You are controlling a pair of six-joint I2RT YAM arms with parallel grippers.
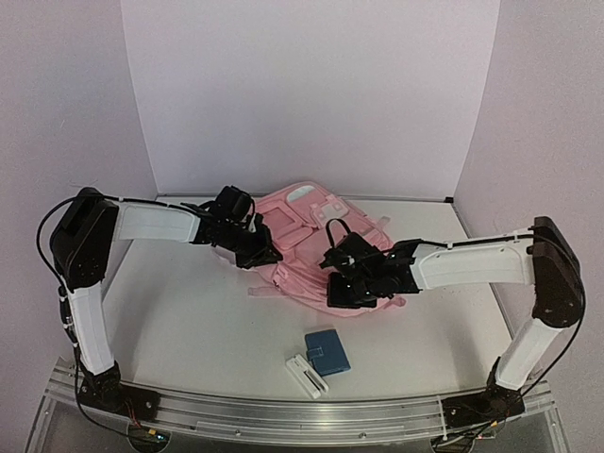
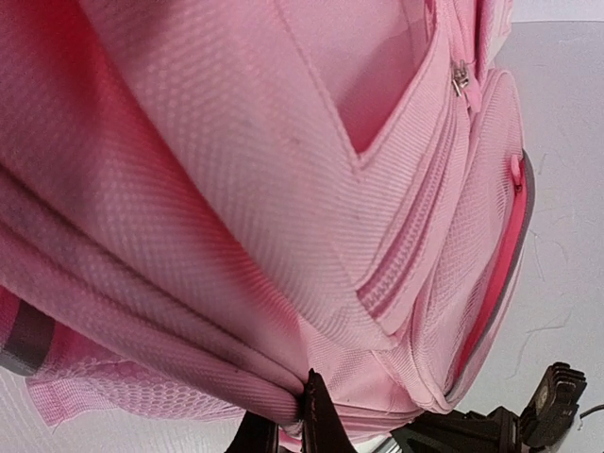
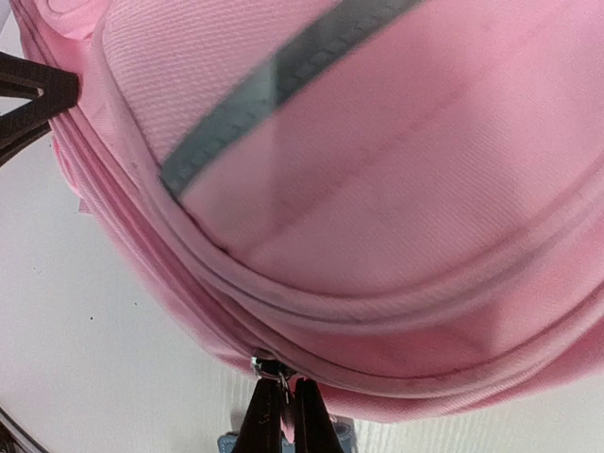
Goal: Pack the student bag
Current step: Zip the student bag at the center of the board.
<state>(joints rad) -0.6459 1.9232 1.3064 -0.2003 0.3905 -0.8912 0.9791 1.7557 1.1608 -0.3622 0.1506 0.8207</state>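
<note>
Right gripper [image 3: 281, 389] on pink, grey-striped student bag [image 3: 396, 217]

The white-and-black left arm [image 1: 156, 224] is standing up from its base, bending at a black elbow and stretching level toward the left side of the large soft pink fabric student bag [image 1: 302, 222]; its black two-finger left gripper [image 2: 304, 406] is pinching that bag's piped edge, fingers pressed together; the matching right arm [image 1: 472, 264] is reaching in from the bag's right side; its black right gripper [image 3: 283, 415] is clamping the bag's zip pull, jaws closed.
</note>
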